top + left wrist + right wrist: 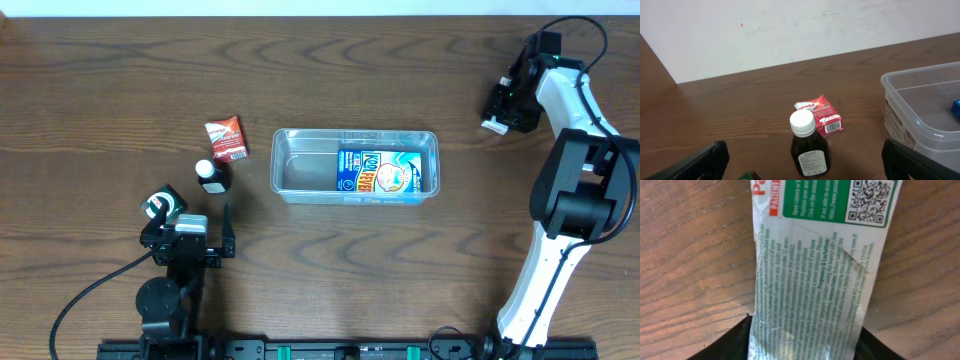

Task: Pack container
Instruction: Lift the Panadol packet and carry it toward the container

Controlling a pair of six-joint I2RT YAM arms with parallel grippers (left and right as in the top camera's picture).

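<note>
Container point(281, 165) is sitting on the tabletop point(100, 80), well apart from both jaws, left jaws hanging wide open and empty by the bottle point(212, 177), right jaws pinching a white packet point(810, 280).

Sachet point(810, 280) top — and container point(925, 105) right side — out of frame

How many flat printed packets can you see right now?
3: a small red packet on the table left of the clear plastic tub, a blue packet inside it, a white-and-green packet at the right gripper. Others may be hidden.
</note>
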